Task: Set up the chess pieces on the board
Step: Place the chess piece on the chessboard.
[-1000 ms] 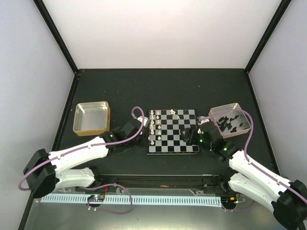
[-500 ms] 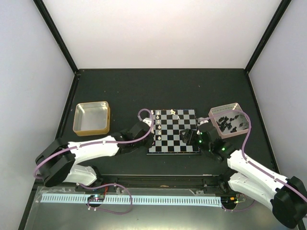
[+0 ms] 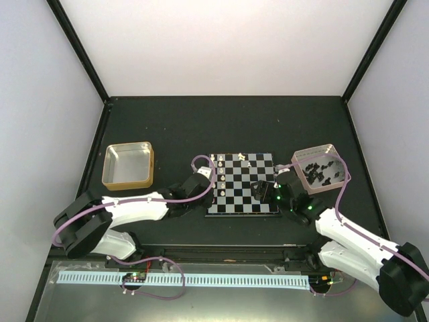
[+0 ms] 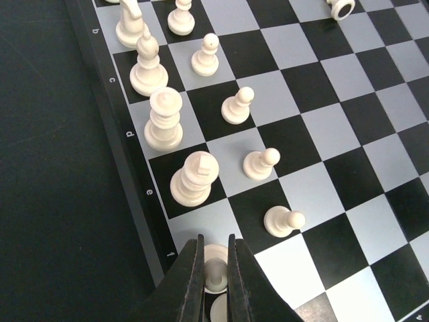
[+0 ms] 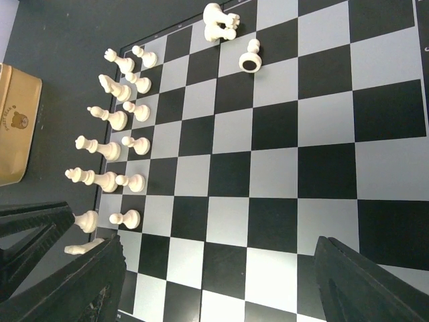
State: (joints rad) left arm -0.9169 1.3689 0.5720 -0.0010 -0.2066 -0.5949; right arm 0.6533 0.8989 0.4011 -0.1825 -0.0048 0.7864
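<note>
In the last second our left hand [image 4: 215, 240] has come in from the 9 o'clock side and now stands over the 9 o'clock edge of the board [image 4: 315, 127], toward the near corner. Its fingers are almost together and pinch one white piece [image 4: 214, 270] over the edge square next to the last standing one. The fingers hide its base, so we cannot tell if it already rests on the square. The right hand [image 5: 218, 251] has hardly moved. It hangs over the 4 o'clock part of the board with fingers wide apart and nothing between them.

The other white pieces [image 4: 164, 121] stand upright in two columns along that same edge, tall ones at the rim and pawns one column inward. Three more [image 5: 221, 21] lie on their sides near the 12 o'clock edge.

We judge that this move brings one more white piece to its place, and that the white side is nearly filled. The black pieces [image 3: 320, 171] still lie in the pink tray [image 3: 314, 149] on the desk [image 3: 167, 127], at 3 o'clock from the board, and the 3 o'clock side of the board is bare. So we think less than half of the task is done. The release should probably be gentle and the hand should rise straight up, because the neighbours stand just beside it.
</note>
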